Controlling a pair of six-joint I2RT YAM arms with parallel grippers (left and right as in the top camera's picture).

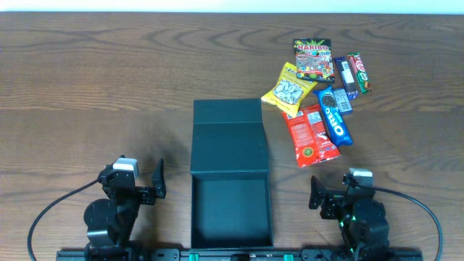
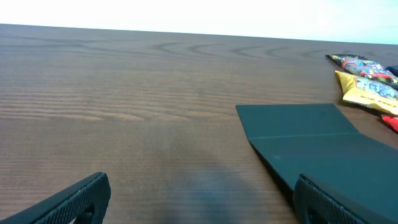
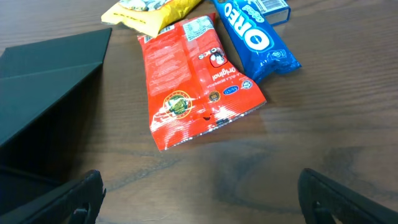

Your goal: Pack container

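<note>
The dark teal container stands open at the table's front middle, its flap lid folded back. It also shows in the left wrist view and the right wrist view. Snack packets lie to its right: a red packet, a blue Oreo pack, a yellow packet, a Haribo bag and chocolate bars. My left gripper is open and empty, left of the container. My right gripper is open and empty, just in front of the red packet.
The wooden table stretches wide to the left and back. Black cables run from both grippers outward and down to the front edge. A rail lies along the front edge.
</note>
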